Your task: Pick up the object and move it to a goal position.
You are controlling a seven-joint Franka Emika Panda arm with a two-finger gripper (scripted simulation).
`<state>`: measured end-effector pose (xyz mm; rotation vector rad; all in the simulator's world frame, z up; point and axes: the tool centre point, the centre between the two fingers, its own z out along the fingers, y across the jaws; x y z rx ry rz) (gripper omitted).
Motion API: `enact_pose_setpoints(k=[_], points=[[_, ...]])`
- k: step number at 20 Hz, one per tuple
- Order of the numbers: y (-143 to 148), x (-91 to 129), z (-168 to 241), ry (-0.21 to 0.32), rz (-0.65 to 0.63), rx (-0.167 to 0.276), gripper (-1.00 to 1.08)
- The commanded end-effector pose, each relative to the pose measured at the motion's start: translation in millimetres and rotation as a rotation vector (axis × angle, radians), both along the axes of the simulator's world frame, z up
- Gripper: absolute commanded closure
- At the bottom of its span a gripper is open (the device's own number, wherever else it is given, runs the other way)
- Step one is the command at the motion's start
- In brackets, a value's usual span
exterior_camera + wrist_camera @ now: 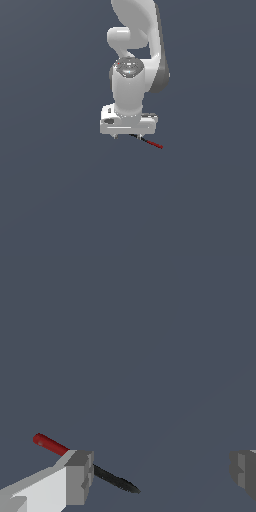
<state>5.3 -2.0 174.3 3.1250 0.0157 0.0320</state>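
Observation:
The object (154, 144) is a thin rod, red along about half of its length and black along the rest. It sticks out from under my white gripper (128, 136) toward the exterior view's right. In the wrist view my gripper (160, 473) is open, its fingers wide apart. One finger (75, 478) covers the middle of the object (50, 445). The red part shows outside that finger and the black end (117, 482) reaches into the gap between the fingers. The other finger (245, 471) is far from it. Whether the finger touches the rod I cannot tell.
A plain dark grey surface (60, 200) fills both views. The white arm (132, 50) rises straight above the gripper. No other objects or edges show.

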Motion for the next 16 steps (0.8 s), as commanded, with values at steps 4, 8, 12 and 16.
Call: enact_pose_setpoints(k=[4,8,12,16], points=[[-3.8,-0.2,-1.1,0.001,-0.003,0.002,-0.92],[-18.8,-1.1,-5.0,0.006,-0.020,0.008,-0.92],[-25.5,-1.2,-5.8,0.007,-0.033,0.011,-0.92],[-23.0,-1.8,-6.9,0.008,-0.020,0.010,-0.92]])
